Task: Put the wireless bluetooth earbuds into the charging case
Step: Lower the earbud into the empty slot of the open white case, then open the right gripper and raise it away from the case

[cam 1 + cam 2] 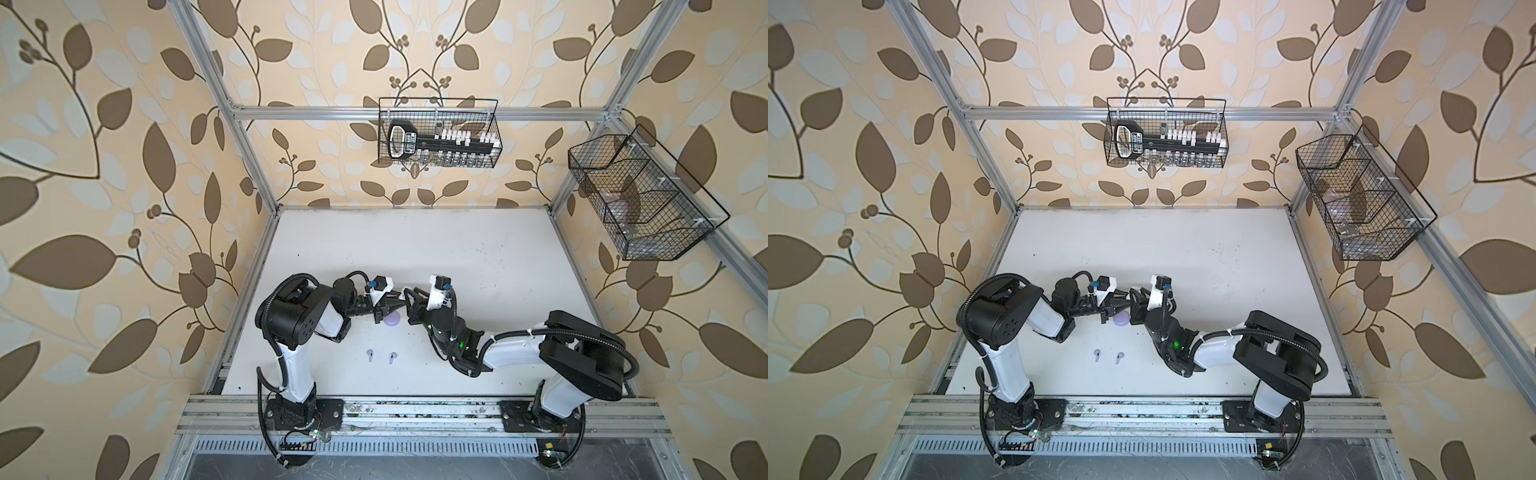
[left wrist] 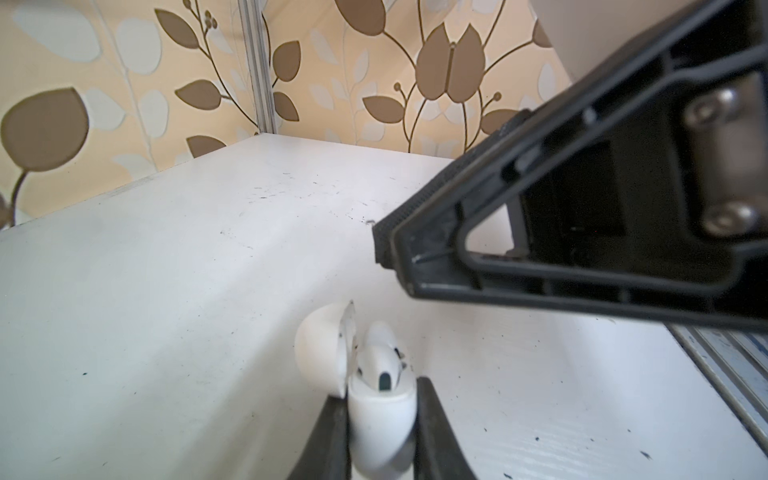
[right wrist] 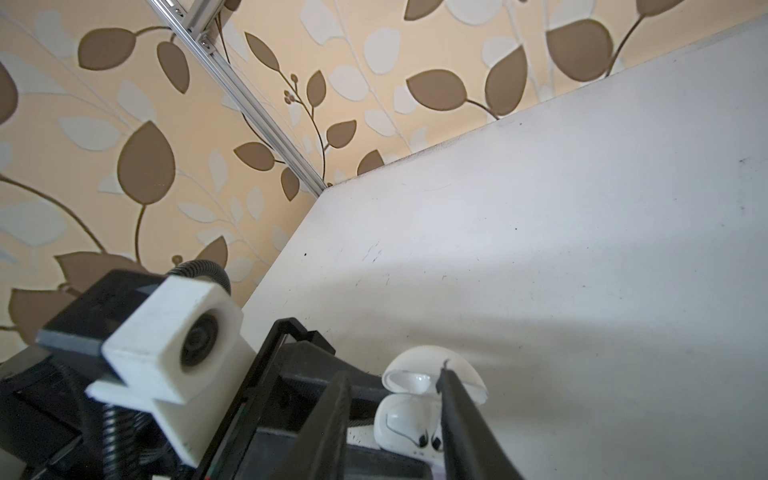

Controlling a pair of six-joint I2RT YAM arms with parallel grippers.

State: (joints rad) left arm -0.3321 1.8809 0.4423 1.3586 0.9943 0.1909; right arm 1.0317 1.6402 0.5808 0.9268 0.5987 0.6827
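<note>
Two lavender earbuds [image 1: 369, 354] [image 1: 392, 356] lie loose on the white table [image 1: 415, 249], nearest the front rail, side by side and a little apart. Neither gripper touches them.

Just beyond them sits the lavender case [image 1: 392, 321], a round puck resting on the table, partly covered by the tips of the left arm. Whether its lid is up cannot be told.

Above this puck the two arms meet tip to tip near the middle of the table. In the left wrist view the left gripper [image 2: 380, 392] is pressed onto the base of the white case [image 2: 382, 415], one finger on each side. The lid [image 2: 320, 349] stands hinged open beside the base. A white earbud [image 2: 380, 357] sits upright in it. In both top views this case is mostly hidden beneath the grippers.

In the right wrist view the right gripper [image 3: 394, 369] has its jaws spread, with the open case seen between them. One finger crosses in front of the lid; contact cannot be judged. Nothing is pinched. Two white earbuds [image 3: 424, 438] rest in the base.

Farther back, the table is bare and flecked with dark specks. A wire basket [image 1: 440, 133] hangs on the rear rail, and a second, partitioned wire basket [image 1: 640, 199] hangs on the right frame.
</note>
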